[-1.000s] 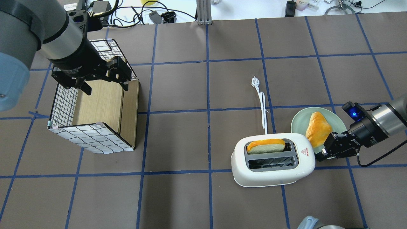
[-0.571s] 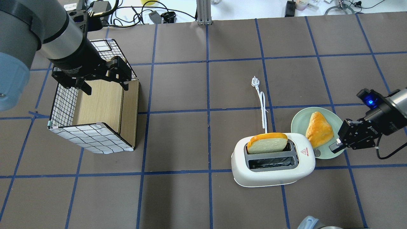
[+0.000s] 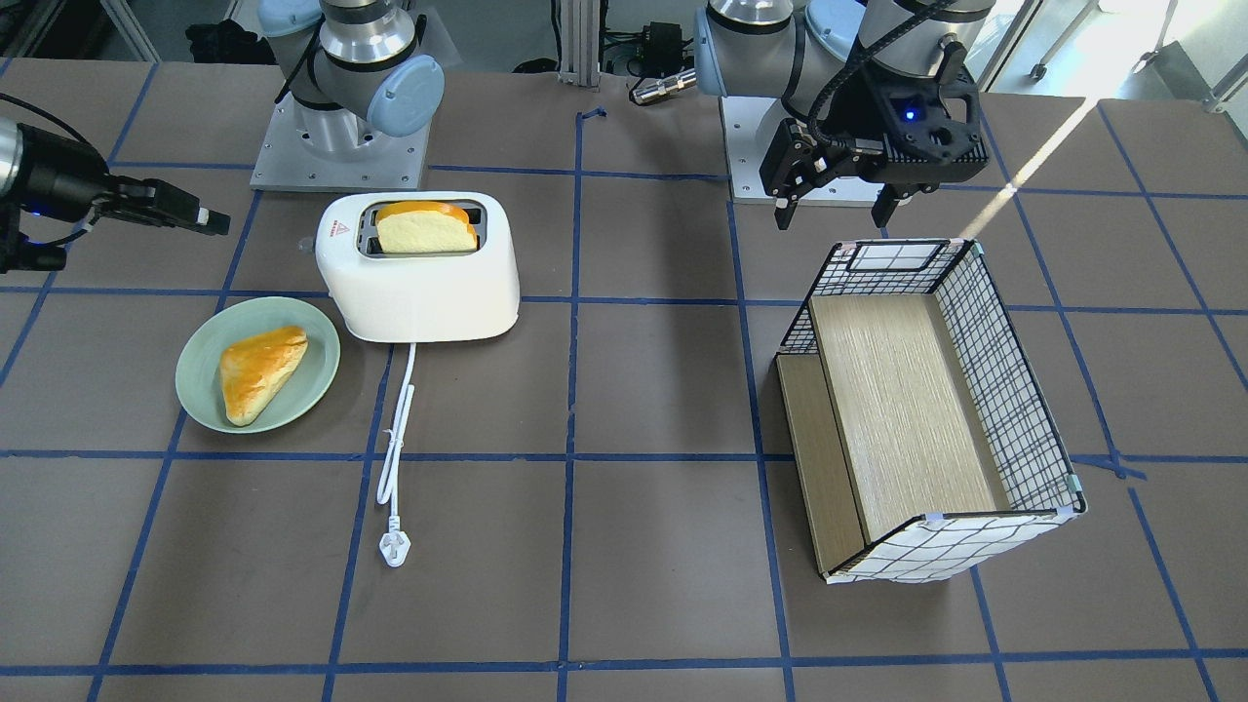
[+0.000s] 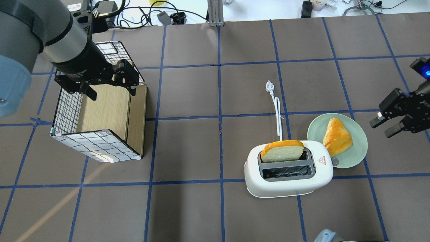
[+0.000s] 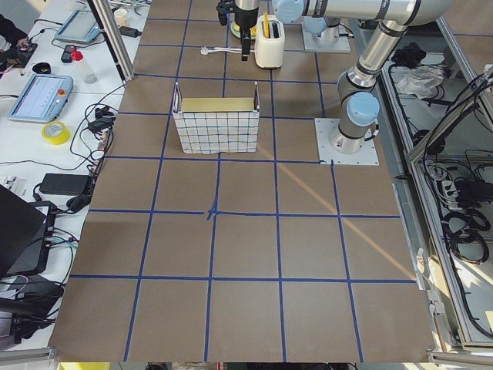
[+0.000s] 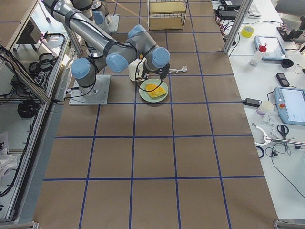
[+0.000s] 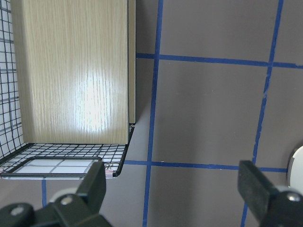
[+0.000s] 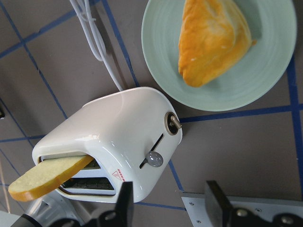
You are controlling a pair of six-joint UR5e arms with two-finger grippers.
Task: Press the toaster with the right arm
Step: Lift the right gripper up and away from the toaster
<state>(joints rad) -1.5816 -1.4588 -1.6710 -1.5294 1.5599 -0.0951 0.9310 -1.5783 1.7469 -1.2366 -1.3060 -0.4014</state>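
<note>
The white toaster stands at the front right of the table, its cord and plug running away from it. It also shows in the front-facing view and the right wrist view. A bread slice stands raised out of the far slot. The lever knob shows on the toaster's end face. My right gripper is open and empty, apart from the toaster, to the right beyond the plate. My left gripper is open and empty above the basket.
A green plate with a golden pastry lies between the toaster and my right gripper. A wire-grid basket with a wooden insert stands at the left. Blue tape lines cross the brown table.
My right gripper has drawn back from the toaster's end, right and away past the plate. The bread slice has risen out of the slot. The left arm has not moved.
</note>
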